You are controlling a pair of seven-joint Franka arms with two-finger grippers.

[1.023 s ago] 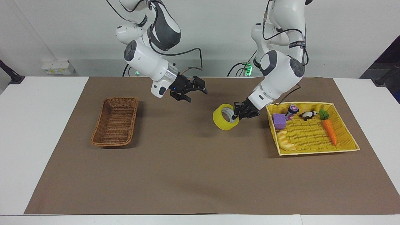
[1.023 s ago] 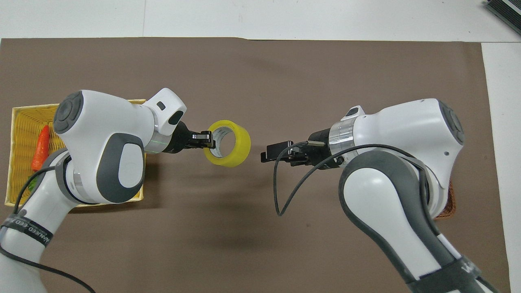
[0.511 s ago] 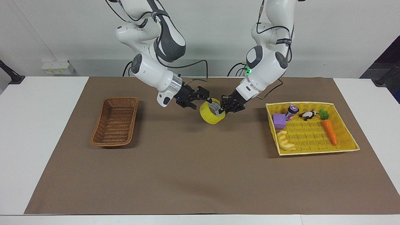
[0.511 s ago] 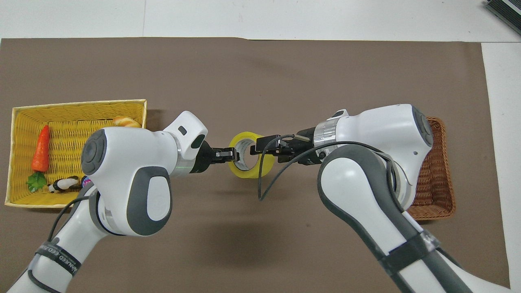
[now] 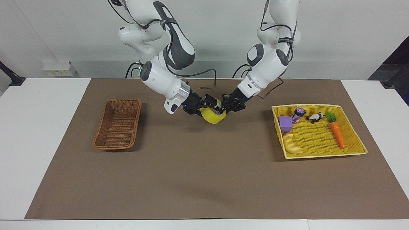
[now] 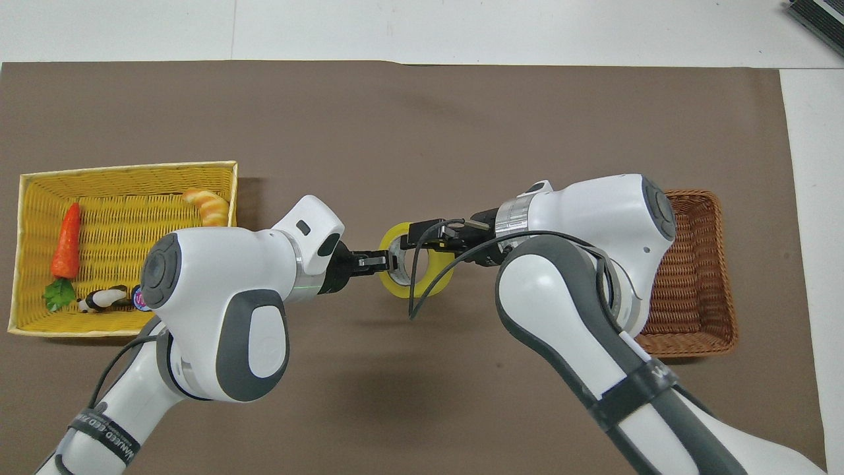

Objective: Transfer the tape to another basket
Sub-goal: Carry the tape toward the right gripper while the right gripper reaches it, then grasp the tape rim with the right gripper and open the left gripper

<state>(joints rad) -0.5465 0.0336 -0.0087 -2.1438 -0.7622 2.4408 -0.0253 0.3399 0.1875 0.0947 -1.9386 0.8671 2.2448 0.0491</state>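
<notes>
The left hand is clamped on the rim of the tape, one finger inside the grey-white core and one outside, and holds the roll in the air over the brown mat that covers the table. The tape is between the brown wicker basket and the yellow basket, roughly midway, and well apart from both. The right hand meets the roll from the wicker basket's side with its fingers spread apart, straddling the roll's rim; contact with the roll cannot be confirmed. The facing view shows the tape clear of the mat, with its shadow beneath it, and shows both forearms sloping down toward the roll from their bases. The overhead view shows what the facing view does not: the roll's open core, with the left hand's fingers gripping the wall on the yellow basket's side and the right hand reaching over the rim on the wicker basket's side. It also shows the right elbow overlapping the edge of the wicker basket, which the facing view shows as unobstructed. In the yellow basket lie a carrot, a bread toy, a purple block, a small can and a black-and-white figure.
</notes>
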